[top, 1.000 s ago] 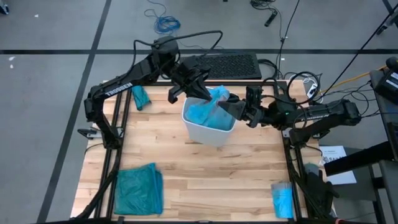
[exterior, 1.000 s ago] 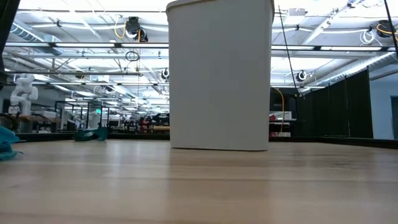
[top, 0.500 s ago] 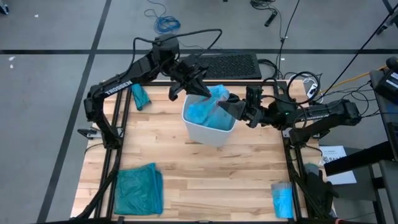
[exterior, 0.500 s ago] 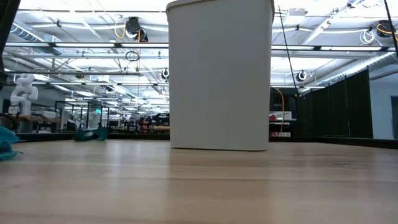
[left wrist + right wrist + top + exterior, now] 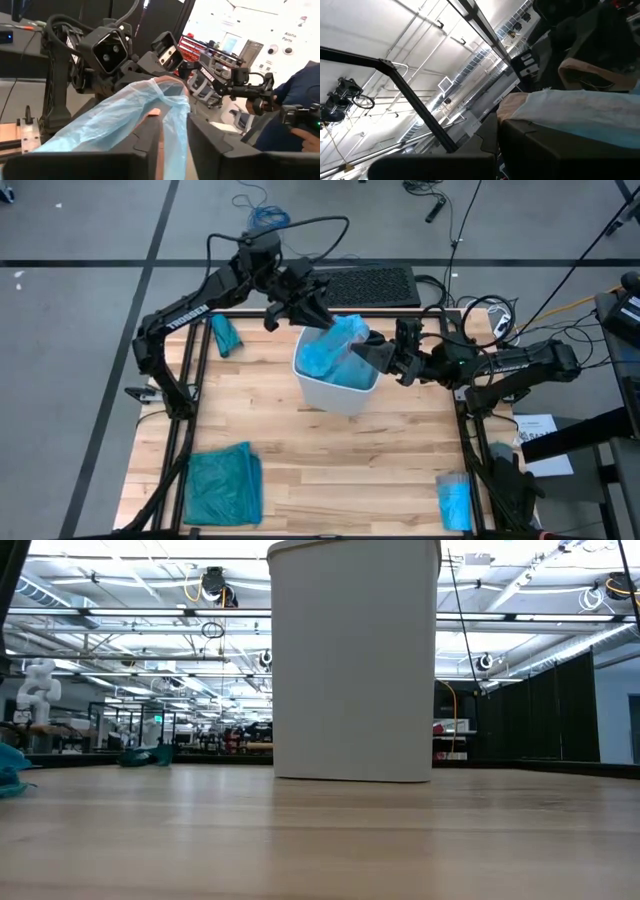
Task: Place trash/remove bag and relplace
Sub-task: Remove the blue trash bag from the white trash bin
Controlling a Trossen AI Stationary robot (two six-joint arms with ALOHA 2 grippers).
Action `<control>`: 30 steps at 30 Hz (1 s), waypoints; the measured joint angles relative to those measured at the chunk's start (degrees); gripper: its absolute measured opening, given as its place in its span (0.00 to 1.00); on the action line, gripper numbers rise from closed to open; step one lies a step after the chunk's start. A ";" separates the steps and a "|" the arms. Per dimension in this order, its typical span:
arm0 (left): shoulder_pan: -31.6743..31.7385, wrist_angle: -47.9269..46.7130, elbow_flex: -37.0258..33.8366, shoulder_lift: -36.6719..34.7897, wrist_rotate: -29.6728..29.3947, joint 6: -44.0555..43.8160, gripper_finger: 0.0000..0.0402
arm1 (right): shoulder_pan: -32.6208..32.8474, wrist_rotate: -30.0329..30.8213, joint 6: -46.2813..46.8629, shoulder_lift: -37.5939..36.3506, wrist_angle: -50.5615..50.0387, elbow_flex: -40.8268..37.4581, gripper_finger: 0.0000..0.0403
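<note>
A white bin (image 5: 338,388) stands near the table's (image 5: 330,450) far edge, a pale blue bag (image 5: 335,348) bunched in its mouth. The right gripper (image 5: 372,355) pinches the bag's rim; the left gripper (image 5: 312,308), fingers slightly parted, has bag film running between them above the far rim.

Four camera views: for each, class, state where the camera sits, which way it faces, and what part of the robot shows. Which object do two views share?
High view: overhead, facing down; both arms, white bin, table.
Low view: at tabletop height, facing level across; the bin, no arm.
Left wrist view: on the left arm, facing past its fingers at the pale blue bag and the right arm.
Right wrist view: on the right arm, facing upward to the ceiling; its fingers, the bag.
Shared: both wrist views show the bag.
</note>
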 joint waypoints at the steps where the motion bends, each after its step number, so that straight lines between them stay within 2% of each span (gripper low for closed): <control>1: 0.01 -0.03 0.00 -0.34 0.01 -0.02 0.29 | 0.00 0.00 0.00 0.00 0.00 0.00 0.00; 5: 0.47 0.17 0.00 -1.53 -0.20 0.44 0.36 | 0.00 0.00 -0.24 0.00 0.00 0.00 0.00; 8: 1.28 1.26 0.02 -2.16 -0.38 0.17 0.38 | 0.00 0.00 -0.24 0.00 0.00 0.00 0.00; 15: 2.47 1.21 0.05 -3.85 -0.63 0.13 0.39 | 0.00 -0.02 -0.24 0.00 0.08 0.00 0.00; 19: 2.51 -2.10 0.07 -3.69 -0.18 0.71 0.39 | 0.02 1.22 -0.22 0.00 0.07 0.00 0.00; 23: 1.93 -8.22 0.07 -3.69 -0.41 5.55 0.39 | 0.00 -4.28 -3.48 0.24 7.42 0.04 0.00; 27: 0.56 -9.57 0.04 -3.67 -2.50 7.76 0.38 | -0.03 1.04 -2.15 -0.82 3.20 0.13 0.00; 30: -0.41 -9.32 0.04 -3.69 -3.96 8.13 0.38 | -0.13 -0.93 -1.41 0.03 2.74 0.07 0.00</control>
